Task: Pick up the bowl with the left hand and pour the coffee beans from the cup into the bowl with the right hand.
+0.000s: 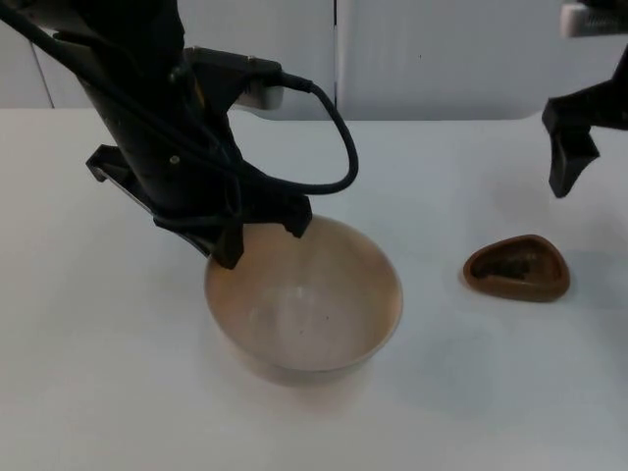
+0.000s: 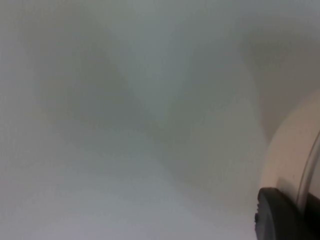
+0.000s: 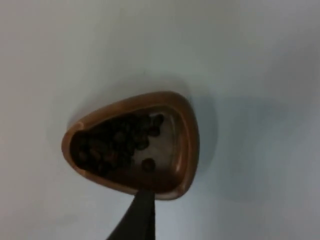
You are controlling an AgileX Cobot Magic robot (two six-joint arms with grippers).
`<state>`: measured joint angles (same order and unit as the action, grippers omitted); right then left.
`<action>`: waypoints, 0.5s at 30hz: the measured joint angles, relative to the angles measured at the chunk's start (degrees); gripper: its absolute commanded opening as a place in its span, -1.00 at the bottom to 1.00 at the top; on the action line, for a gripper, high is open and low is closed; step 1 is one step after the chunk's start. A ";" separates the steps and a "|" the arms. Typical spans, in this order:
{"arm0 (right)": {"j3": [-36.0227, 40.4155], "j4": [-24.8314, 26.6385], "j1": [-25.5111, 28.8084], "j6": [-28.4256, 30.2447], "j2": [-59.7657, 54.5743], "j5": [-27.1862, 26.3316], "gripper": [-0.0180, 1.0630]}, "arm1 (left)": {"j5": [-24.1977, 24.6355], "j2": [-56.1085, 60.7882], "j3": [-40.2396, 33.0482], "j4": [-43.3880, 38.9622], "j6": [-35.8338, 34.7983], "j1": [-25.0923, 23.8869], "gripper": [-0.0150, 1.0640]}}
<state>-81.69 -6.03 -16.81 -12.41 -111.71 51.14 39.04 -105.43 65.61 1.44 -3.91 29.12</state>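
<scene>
- Left gripper (image 1: 263, 238): fingers straddle the far rim of the cream bowl (image 1: 304, 304) at table centre.
- Right gripper (image 1: 567, 167): hangs above the brown cup (image 1: 518, 268) holding coffee beans (image 3: 117, 142).

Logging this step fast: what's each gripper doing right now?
Left gripper: at the bowl's rim, one finger on each side of it; closed on the rim.
Right gripper: above the cup of coffee beans, holding nothing; opening cannot be told.
</scene>
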 measured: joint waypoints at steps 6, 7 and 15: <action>-0.02 -0.15 0.00 0.00 -3.85 -2.27 0.64 | 0.00 0.00 0.00 0.00 0.00 0.00 -0.98; -0.02 -0.15 0.00 0.00 -3.85 -2.27 0.61 | 0.00 0.00 0.00 0.00 0.00 0.00 -0.98; -0.24 -0.97 0.00 -0.26 -7.47 -5.96 0.59 | 0.00 0.00 0.00 0.18 0.00 0.00 -0.98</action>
<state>-81.93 -7.01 -16.81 -12.67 -119.17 45.17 39.04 -105.43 65.61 1.62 -3.91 29.12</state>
